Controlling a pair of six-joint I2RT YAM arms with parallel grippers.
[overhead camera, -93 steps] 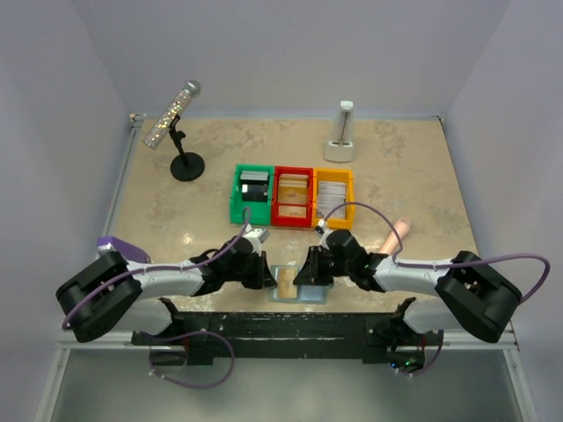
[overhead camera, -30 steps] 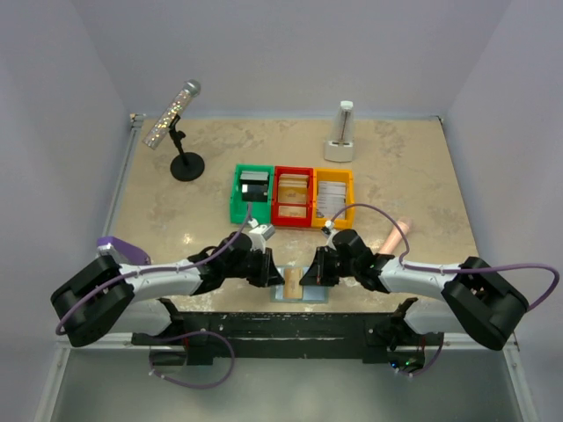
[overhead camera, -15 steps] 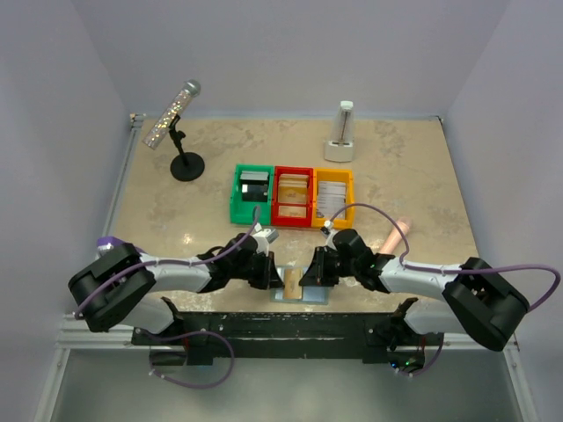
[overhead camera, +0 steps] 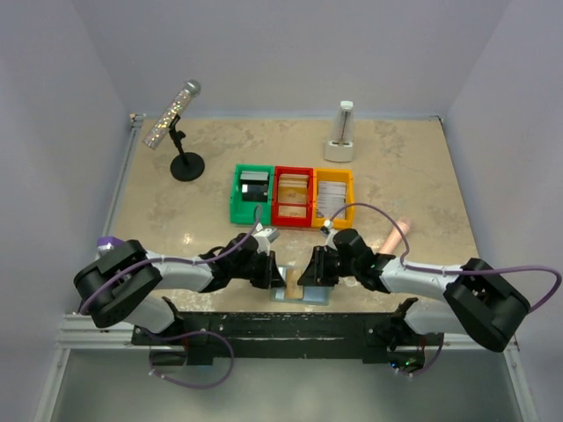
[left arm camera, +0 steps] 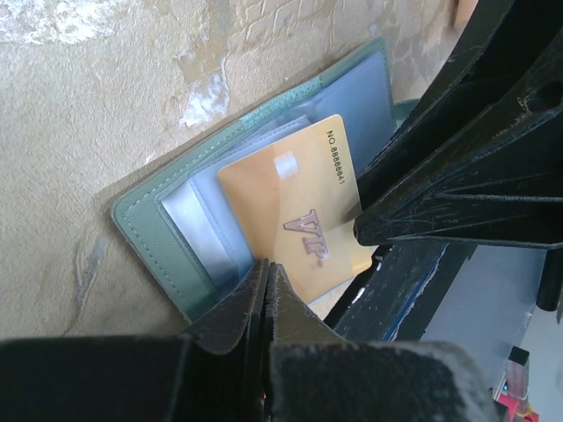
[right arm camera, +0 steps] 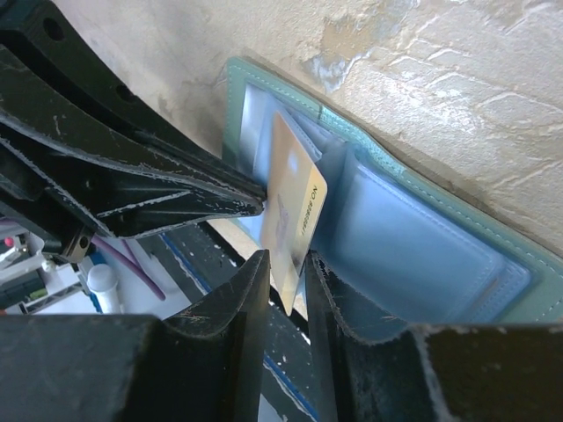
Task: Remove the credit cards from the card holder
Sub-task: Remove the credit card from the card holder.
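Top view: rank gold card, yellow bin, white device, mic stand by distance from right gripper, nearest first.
1. gold card, just left of the right gripper.
2. yellow bin, straight beyond.
3. white device, back edge.
4. mic stand, back left corner.

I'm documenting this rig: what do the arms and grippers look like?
The left arm and right arm have white links between black joint housings. A purple cable loops along each. The left gripper and right gripper have black, scuffed, tapering fingers.
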